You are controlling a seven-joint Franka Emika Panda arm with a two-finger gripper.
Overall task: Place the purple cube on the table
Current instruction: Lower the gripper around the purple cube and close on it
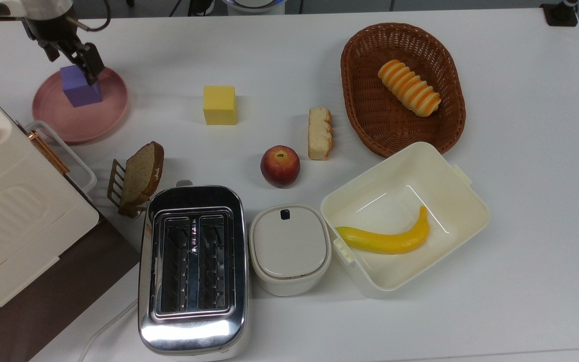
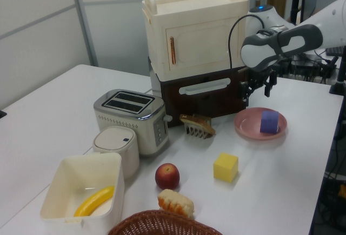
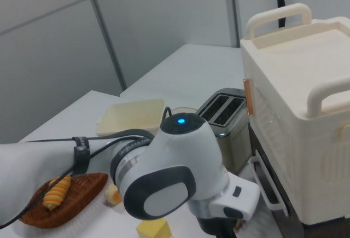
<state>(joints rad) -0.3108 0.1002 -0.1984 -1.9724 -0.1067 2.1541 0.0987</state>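
Note:
The purple cube [image 1: 79, 89] [image 2: 269, 121] sits on a round pink plate [image 1: 98, 113] [image 2: 246, 124] at the top view's far left, on the white table [image 1: 520, 151] [image 2: 48, 105]. My gripper [image 1: 71, 58] [image 2: 256, 89] hangs open just above the cube's far side with nothing between its fingers. One fingertip [image 1: 92, 68] overlaps the cube's upper right corner in the top view. In the left view the gripper hovers above the plate's left half, clear of the cube. The arm's white wrist [image 3: 175, 167] takes up the middle of the right view.
A yellow cube [image 1: 219, 104] [image 2: 225, 167], an apple [image 1: 280, 166], a bread piece [image 1: 319, 133], a toast rack [image 1: 136, 176], a toaster [image 1: 192, 266], a lidded pot [image 1: 289, 246], a box with a banana [image 1: 405, 216] and a basket [image 1: 402, 88]. A cream cabinet [image 2: 189, 35] stands beside the plate.

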